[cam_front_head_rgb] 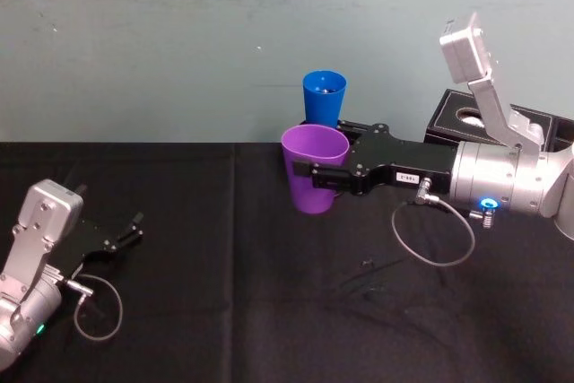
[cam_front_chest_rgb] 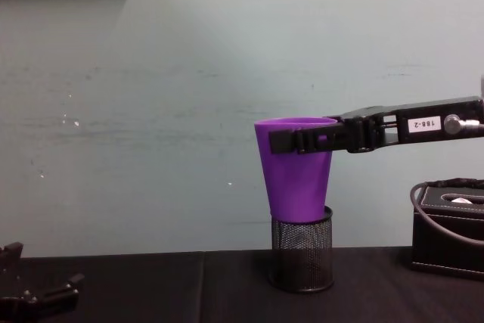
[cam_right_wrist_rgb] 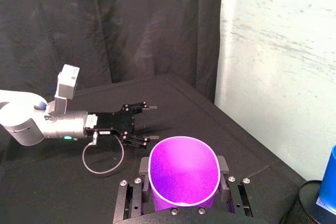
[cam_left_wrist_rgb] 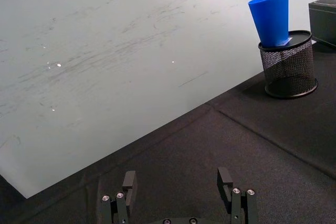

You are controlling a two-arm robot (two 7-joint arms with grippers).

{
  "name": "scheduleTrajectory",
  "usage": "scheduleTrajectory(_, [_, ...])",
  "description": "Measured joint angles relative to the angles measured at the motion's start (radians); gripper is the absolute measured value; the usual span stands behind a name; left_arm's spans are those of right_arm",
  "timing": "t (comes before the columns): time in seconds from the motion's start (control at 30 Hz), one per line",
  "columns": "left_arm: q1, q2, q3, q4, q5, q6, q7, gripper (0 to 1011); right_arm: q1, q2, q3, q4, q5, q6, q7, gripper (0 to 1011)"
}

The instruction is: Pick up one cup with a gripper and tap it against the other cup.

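- The table (cam_front_head_rgb: 224,293) under its black cloth carries everything; the right arm reaches in over it from your right side
- The right gripper (cam_front_head_rgb: 316,173) is clamped on the purple cup (cam_front_head_rgb: 312,199) just under the rim, one finger on each side, holding it upright in the air above the cloth
- The mesh pen holder (cam_front_chest_rgb: 302,255) stands at the back by the wall; from the chest view the purple cup's base hangs about level with its rim
- The blue cup (cam_front_head_rgb: 324,96) sits on top of that holder, just behind the purple one; you cannot tell from here whether they touch
- The left gripper (cam_front_head_rgb: 131,229) rests parked at the near left, fingers spread wide and holding nothing
- Watch your height: come in too low and you likely strike the mesh instead of the blue cup
- Watch your force: the blue cup looks loose on the holder, so a hard tap may topple both
- The purple cup is smooth and tapered, so a knock from below could slide it in the grip
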Motion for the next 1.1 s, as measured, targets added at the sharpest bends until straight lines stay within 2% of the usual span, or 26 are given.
scheduleTrajectory(1.1, [0.000, 0.000, 0.000, 0.000, 0.000, 0.000, 0.000, 1005, 0.000, 0.000, 0.000, 0.000, -0.001, -0.001, 0.000, 724])
